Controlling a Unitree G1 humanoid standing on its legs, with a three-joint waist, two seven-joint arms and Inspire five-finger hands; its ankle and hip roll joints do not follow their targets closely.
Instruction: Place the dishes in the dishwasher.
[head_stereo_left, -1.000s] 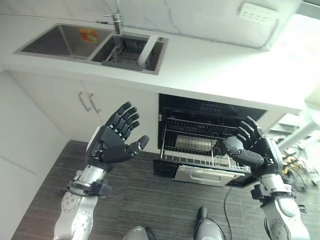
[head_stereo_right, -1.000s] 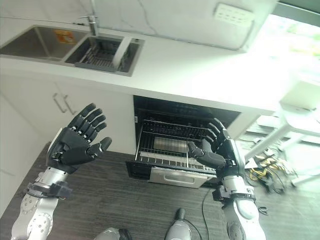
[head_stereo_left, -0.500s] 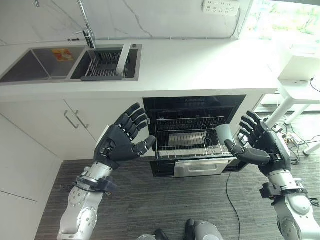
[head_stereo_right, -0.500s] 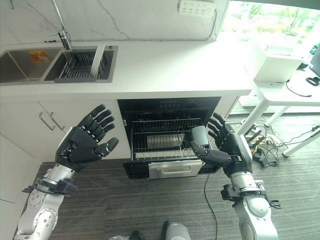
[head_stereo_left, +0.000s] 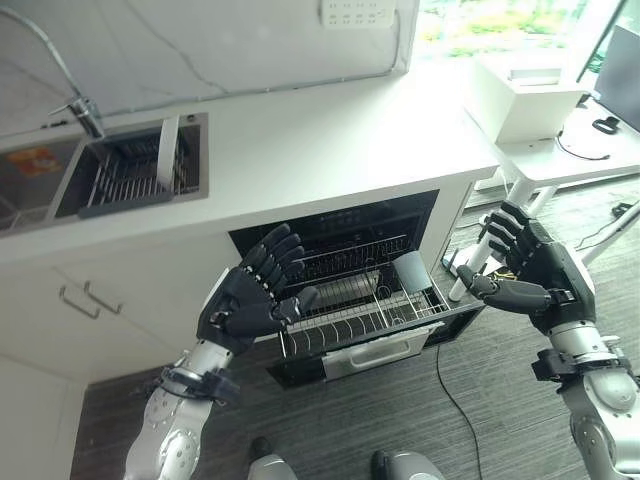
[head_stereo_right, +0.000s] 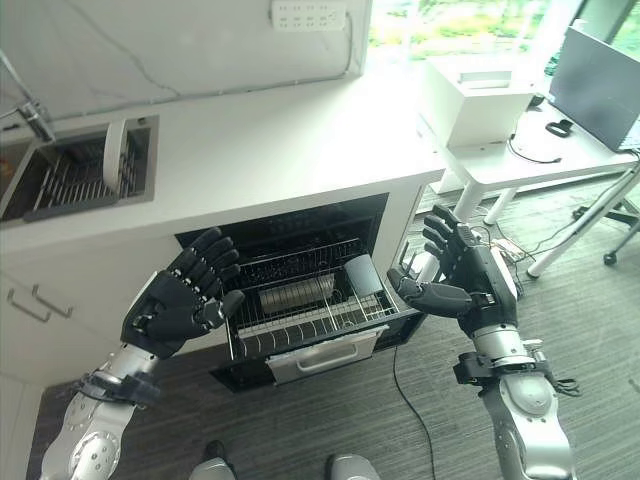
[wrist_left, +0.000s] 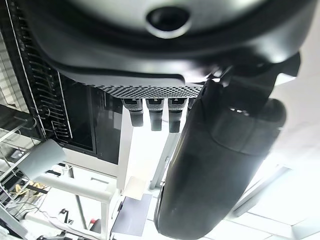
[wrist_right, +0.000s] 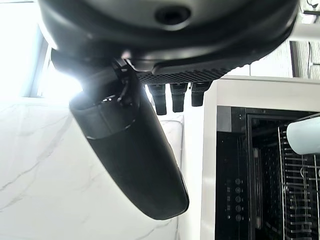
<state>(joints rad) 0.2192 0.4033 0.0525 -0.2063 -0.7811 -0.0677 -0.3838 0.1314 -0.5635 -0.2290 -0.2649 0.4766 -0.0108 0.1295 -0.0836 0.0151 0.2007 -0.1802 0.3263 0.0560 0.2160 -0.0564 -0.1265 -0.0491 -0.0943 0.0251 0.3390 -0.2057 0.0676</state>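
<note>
Both hands are raised, palms turned toward each other, fingers spread wide and holding nothing. The left hand (head_stereo_left: 248, 298) hangs in front of the left end of the pulled-out dishwasher rack (head_stereo_left: 360, 318), while the right hand (head_stereo_left: 535, 272) sits beyond the rack's right end, apart from it. Between the two hands the dishwasher (head_stereo_right: 300, 222) stands open beneath the white counter (head_stereo_left: 330, 130), its wire rack drawn forward.

Some loading looks done already. A pale grey cup (head_stereo_left: 411, 269) stands in the rack at the end nearer the right hand, and something metallic, flat and rectangular (head_stereo_right: 283, 296), perhaps a panel, shows beneath the rack toward the middle, closer to the left hand; what it is exactly cannot be told. The front row of tines looks bare.

Farther off, beyond the left hand and up on the counter, the sink (head_stereo_left: 125, 172) holds a dark drying rack (head_stereo_right: 70, 180) with a white plate (head_stereo_left: 166, 150) standing on edge in it. That plate appears to be the dish still waiting, so the task seems partly complete: with neither hand carrying anything, the likely remaining work is to fetch the plate, slot it into the tines and push the rack in.
</note>
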